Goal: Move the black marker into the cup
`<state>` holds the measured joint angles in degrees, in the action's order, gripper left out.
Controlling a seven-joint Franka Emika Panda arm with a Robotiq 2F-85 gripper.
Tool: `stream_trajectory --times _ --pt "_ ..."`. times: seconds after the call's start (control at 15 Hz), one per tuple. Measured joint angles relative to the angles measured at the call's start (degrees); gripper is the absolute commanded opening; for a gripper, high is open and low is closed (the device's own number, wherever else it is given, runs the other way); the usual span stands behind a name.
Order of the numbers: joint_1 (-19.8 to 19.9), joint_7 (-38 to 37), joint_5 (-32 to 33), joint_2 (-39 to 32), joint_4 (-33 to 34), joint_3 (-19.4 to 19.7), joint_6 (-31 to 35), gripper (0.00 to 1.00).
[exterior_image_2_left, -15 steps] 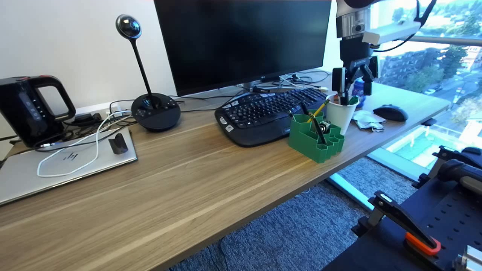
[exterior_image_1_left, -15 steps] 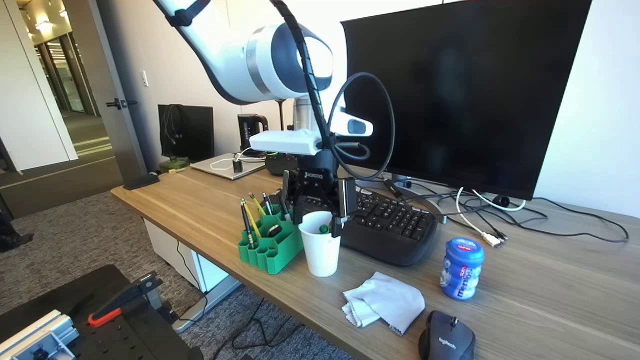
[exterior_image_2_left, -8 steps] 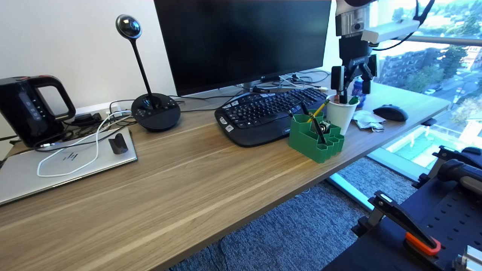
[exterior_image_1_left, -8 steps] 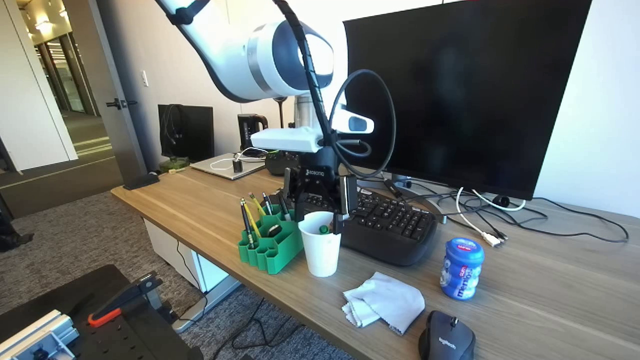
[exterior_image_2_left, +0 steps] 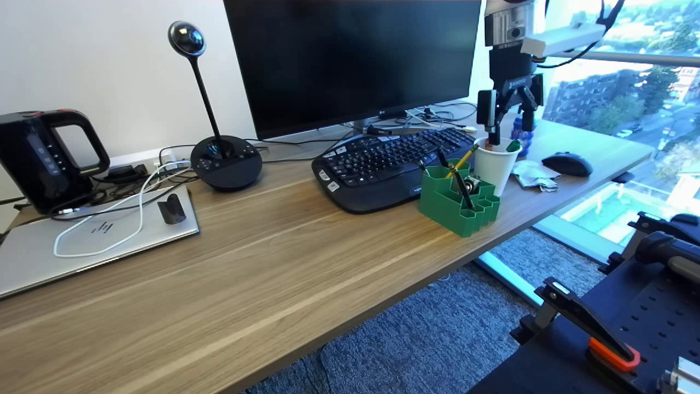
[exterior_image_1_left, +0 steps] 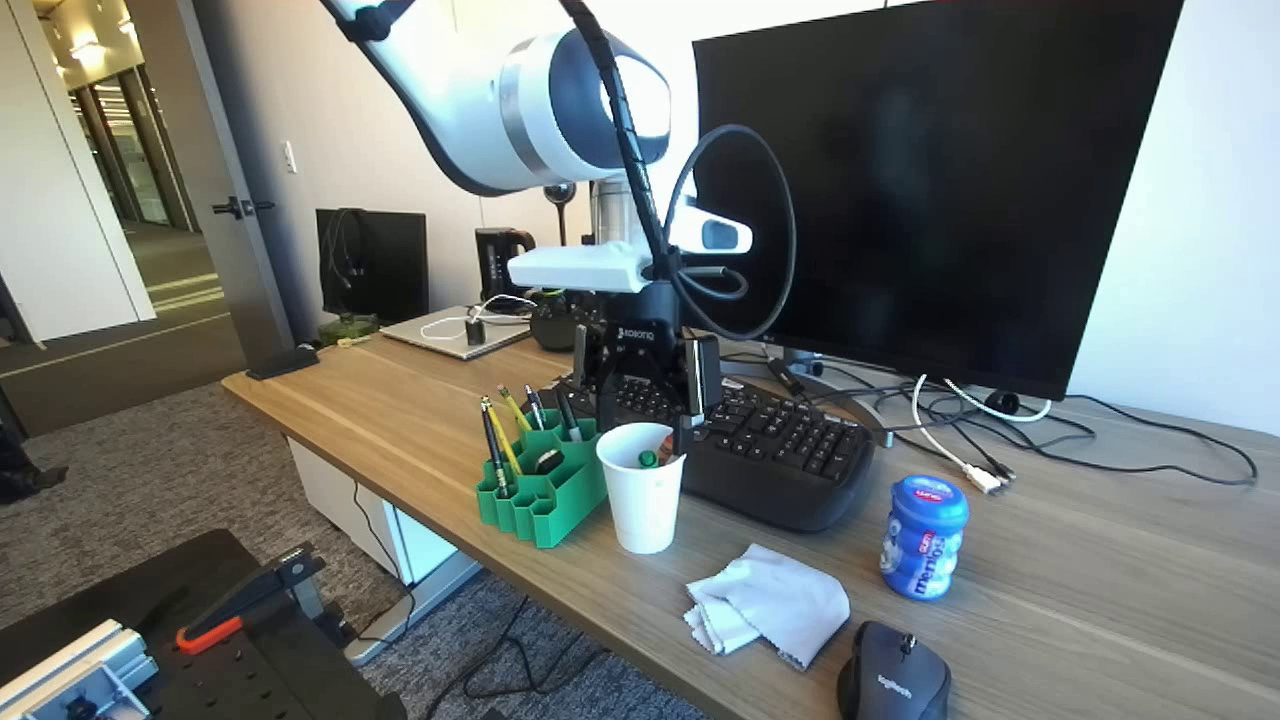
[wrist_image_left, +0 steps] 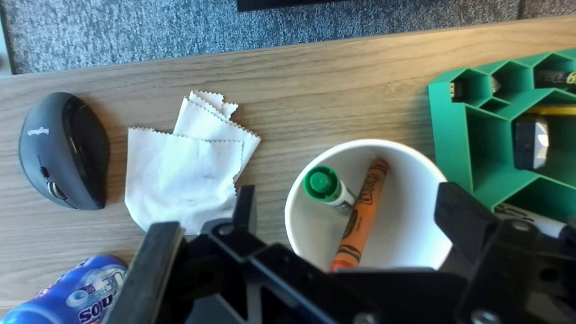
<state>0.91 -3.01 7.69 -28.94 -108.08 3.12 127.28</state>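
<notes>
The white paper cup (exterior_image_1_left: 644,512) stands upright on the desk. Inside it, in the wrist view, lean a green-capped marker (wrist_image_left: 325,184) and an orange crayon (wrist_image_left: 363,211). Just above the cup's mouth hangs my gripper (exterior_image_1_left: 645,425), open, its fingers spread to either side of the opening with nothing between them. A marker with a black cap, which looks like the black marker (exterior_image_1_left: 569,415), stands in a back compartment of the green organizer (exterior_image_1_left: 555,500). In the wrist view, the black marker's pale body (wrist_image_left: 531,218) shows beside my right-hand finger, which partly hides it.
Pencils and pens stand in the organizer, close against the cup. A black keyboard (exterior_image_1_left: 780,450) lies behind, before the monitor (exterior_image_1_left: 900,200). A white cloth (exterior_image_1_left: 775,600), a mouse (exterior_image_1_left: 893,680) and a blue gum container (exterior_image_1_left: 925,540) sit on the cup's other side.
My gripper has risen a little, its fingertips lifting from the cup's rim, with a slight sideways drift towards the keyboard. It has stayed open. Cup, organizer and desk items have not moved.
</notes>
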Motion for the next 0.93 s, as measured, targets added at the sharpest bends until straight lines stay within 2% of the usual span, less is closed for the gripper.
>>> stream_trajectory --times 0.07,0.27,0.33,0.4,0.93 --pt "0.0 0.0 0.0 0.0 0.0 0.0 0.0 0.96" --pt "-0.1 0.0 0.0 0.0 0.1 0.0 0.0 0.85" --pt "-0.2 0.0 0.0 0.0 0.1 0.0 0.0 0.71" --pt "-0.2 0.0 0.0 0.0 0.1 0.0 0.0 0.68" --pt "-0.3 0.0 0.0 -0.2 0.1 0.0 0.0 0.06"
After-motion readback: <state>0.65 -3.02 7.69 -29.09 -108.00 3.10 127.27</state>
